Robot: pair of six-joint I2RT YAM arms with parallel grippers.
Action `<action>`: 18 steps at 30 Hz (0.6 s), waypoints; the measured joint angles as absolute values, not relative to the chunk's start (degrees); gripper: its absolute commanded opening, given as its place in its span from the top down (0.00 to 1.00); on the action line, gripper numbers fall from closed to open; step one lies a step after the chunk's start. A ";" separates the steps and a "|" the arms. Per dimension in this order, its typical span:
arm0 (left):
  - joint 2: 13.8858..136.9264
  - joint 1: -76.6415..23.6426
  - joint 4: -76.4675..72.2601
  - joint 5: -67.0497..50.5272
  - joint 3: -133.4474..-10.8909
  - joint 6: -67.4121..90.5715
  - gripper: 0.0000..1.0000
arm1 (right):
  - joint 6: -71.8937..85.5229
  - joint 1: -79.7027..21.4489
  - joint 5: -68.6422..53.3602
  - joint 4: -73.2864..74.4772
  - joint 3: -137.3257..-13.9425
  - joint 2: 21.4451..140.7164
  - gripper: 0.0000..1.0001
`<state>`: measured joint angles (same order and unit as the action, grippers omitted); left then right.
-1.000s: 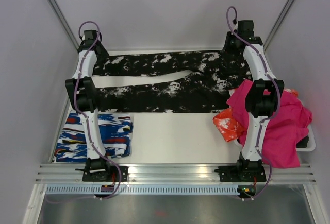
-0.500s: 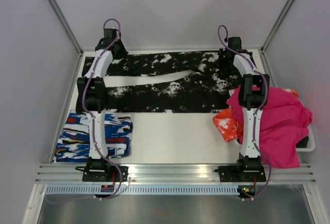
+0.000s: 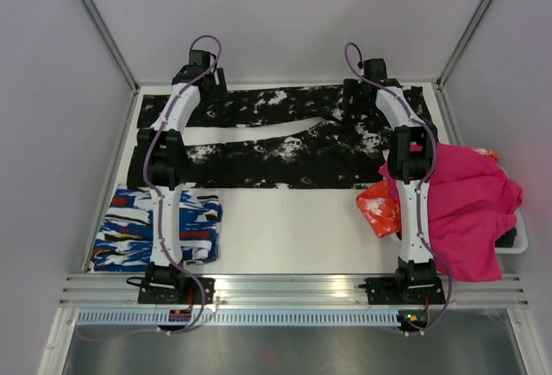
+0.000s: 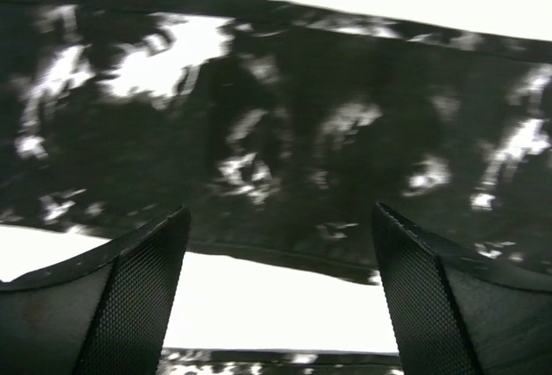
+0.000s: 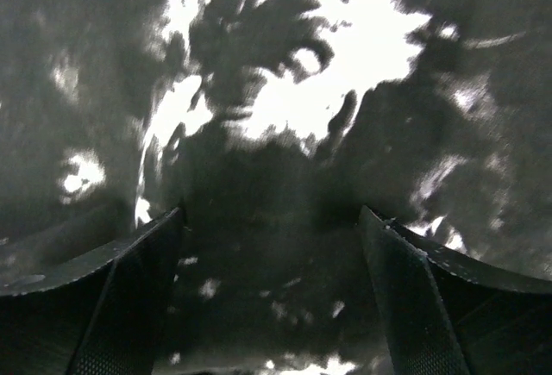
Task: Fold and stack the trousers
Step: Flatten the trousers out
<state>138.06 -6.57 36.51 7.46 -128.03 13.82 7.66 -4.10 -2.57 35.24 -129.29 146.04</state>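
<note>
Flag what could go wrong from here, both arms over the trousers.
1. Left gripper hangs open at the near edge of the far leg of the trousers; it may pinch only the hem.
2. Magenta cloth lies at the waist end; a fold could drag it along.

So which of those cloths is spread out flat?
The black trousers with white splatter, at the far side. The blue-streaked garment is folded, and the magenta cloth lies heaped.
</note>
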 measured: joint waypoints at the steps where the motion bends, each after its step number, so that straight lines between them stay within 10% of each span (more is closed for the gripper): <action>1: 138.06 -6.37 36.91 7.88 -128.01 13.74 0.07 | 7.66 -4.05 -2.28 35.66 -130.78 146.93 0.09; 18: 139.52 -6.11 39.31 8.08 -127.92 15.42 0.00 | 5.93 -5.28 5.26 33.21 -143.87 155.74 0.02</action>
